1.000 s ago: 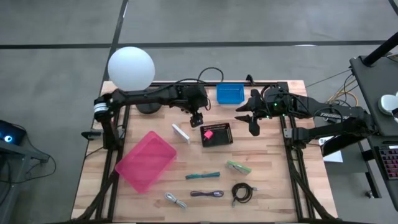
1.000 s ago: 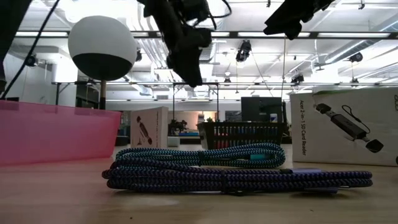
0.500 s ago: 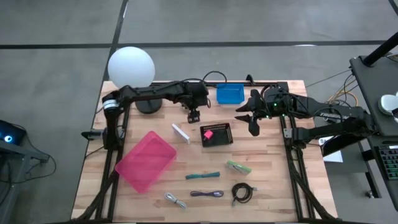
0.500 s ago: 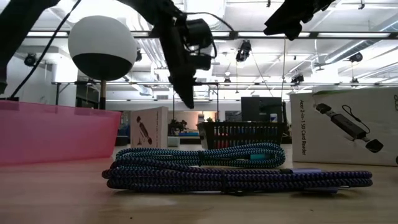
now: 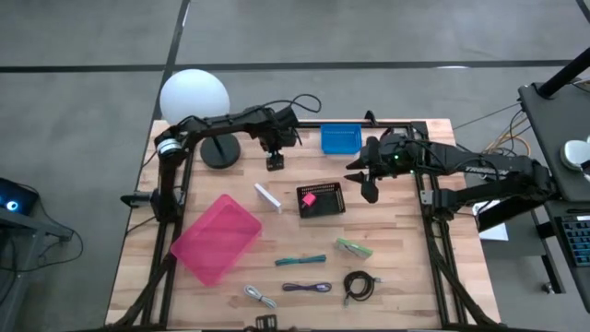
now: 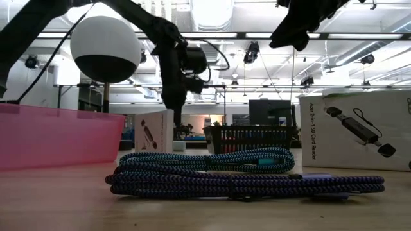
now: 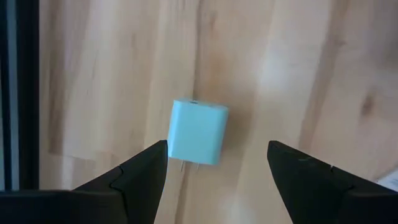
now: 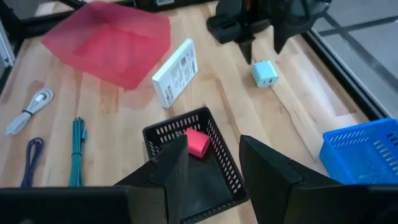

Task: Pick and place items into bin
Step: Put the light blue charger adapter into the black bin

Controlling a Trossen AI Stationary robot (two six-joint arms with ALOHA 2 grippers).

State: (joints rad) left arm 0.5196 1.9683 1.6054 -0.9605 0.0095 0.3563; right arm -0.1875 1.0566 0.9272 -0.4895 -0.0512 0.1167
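In the high view, the left gripper (image 5: pixel 275 162) is now found farther back and to the left than a second ago, nearer the globe lamp (image 5: pixel 194 100); the right gripper (image 5: pixel 366 182) is held between the blue bin (image 5: pixel 341 139) and the black basket (image 5: pixel 321 200).

In the left wrist view, the left jaws are spread wide and empty above the mint-green cube (image 7: pixel 198 132) — bare wood on all sides.

In the right wrist view, the right fingers (image 8: pixel 166 171) are parted, nothing held — the pink cube (image 8: pixel 197 142) is seen inside the basket, the white bar (image 8: pixel 175 73) beyond.
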